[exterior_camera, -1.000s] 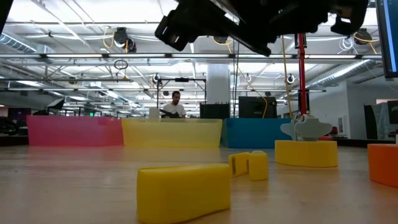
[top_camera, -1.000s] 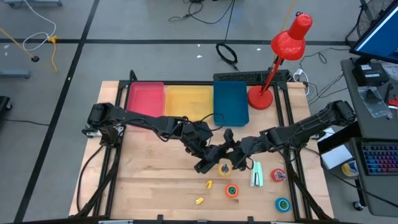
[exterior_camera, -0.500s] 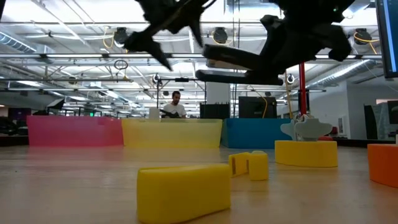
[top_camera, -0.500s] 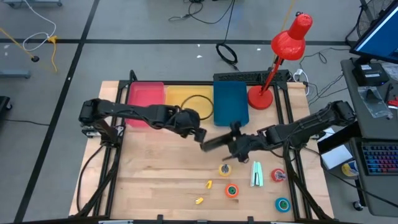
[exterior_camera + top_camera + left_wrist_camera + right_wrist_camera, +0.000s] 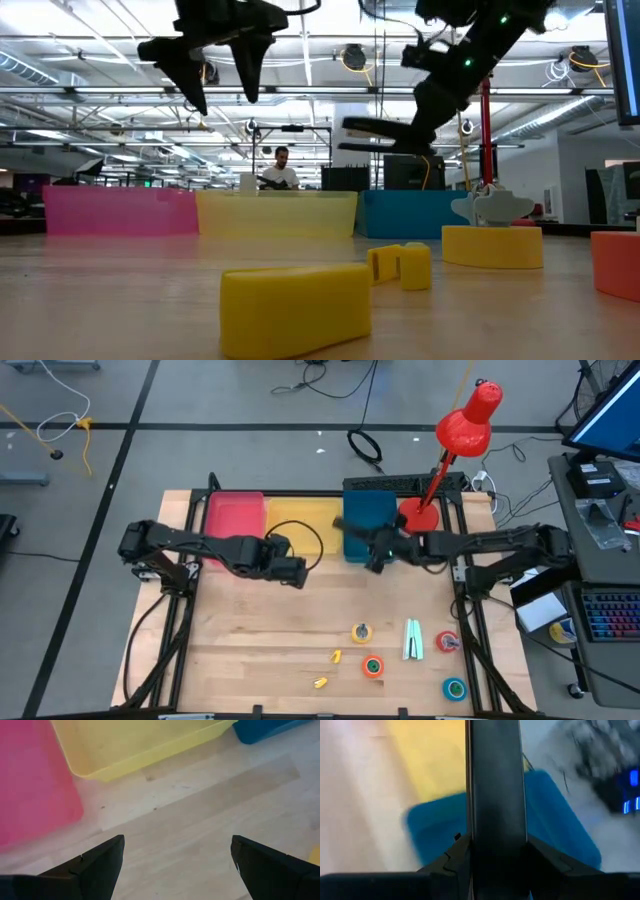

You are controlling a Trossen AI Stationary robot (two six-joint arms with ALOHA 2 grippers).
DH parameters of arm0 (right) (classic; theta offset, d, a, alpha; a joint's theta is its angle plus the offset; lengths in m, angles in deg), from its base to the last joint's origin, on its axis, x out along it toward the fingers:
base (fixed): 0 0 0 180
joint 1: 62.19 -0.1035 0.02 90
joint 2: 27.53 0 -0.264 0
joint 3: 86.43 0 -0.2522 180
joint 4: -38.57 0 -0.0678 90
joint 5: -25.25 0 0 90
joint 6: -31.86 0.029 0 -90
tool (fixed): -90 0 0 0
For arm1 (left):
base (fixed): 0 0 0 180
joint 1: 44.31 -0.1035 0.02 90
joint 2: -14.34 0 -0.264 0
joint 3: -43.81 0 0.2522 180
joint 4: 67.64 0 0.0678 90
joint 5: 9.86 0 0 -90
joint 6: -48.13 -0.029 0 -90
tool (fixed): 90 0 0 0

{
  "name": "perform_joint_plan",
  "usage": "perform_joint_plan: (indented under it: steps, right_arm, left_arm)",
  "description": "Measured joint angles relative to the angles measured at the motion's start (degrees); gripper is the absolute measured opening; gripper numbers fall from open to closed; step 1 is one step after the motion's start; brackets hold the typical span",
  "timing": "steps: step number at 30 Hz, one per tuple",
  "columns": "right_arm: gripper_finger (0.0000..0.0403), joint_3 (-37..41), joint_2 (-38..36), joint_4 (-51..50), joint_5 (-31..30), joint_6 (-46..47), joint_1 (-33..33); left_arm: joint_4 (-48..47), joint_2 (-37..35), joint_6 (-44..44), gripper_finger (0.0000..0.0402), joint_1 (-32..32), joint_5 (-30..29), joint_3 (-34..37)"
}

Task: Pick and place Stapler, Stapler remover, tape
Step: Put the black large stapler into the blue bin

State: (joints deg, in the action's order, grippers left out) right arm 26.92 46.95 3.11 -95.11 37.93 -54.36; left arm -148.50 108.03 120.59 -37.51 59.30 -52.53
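Both arms have pulled apart since the earlier frame, when they met over the table's middle: the right gripper (image 5: 368, 550) has carried the black stapler (image 5: 385, 127) away from the rolls toward the bins, and the left gripper (image 5: 296, 573) has backed off toward the yellow bin (image 5: 300, 520), jaws spread wide and empty

Nearest the front edge lie two small yellow pieces (image 5: 328, 670), then the orange tape (image 5: 372, 666) and blue-teal tape (image 5: 454, 687); a little farther in sit the yellow tape (image 5: 361, 631), a pale green stapler remover (image 5: 412, 639) and the red tape (image 5: 446, 642). Beyond them, the right jaws are clamped on the stapler, held level over the left edge of the blue bin (image 5: 370, 515)

To do this step well, I judge the stapler should go further over the bin's middle and lower before release, so it does not tip off the rim. Open board lies between the arms; the red lamp (image 5: 447, 455) stands close beside the blue bin and crowds the right arm's reach
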Motion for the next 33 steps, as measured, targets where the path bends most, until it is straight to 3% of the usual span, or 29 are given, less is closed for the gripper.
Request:
perform_joint_plan:
  steps: [6, 18, 28, 33]
  right_arm:
    - [0.0133, 0.0, 0.4, -1.9, 10.8, 17.6, 7.8]
    - [0.0133, 0.0, 3.0, -2.2, 11.0, 31.9, 14.4]
    - [0.0133, 0.0, 12.4, -1.4, 11.2, 37.6, 14.7]
    - [0.0134, 0.0, 13.8, 1.5, 12.8, 39.3, 14.7]
  left_arm:
    - [1.3, 0.0, 2.7, 0.0363, 1.4, -2.0, 4.3]
    - [4.4, 0.0, 4.8, 0.0363, 1.6, -4.3, 9.0]
    - [4.4, 0.0, 4.4, 0.0363, 1.6, -5.8, 9.0]
    - [4.4, 0.0, 4.2, 0.0363, 1.6, -7.3, 9.0]
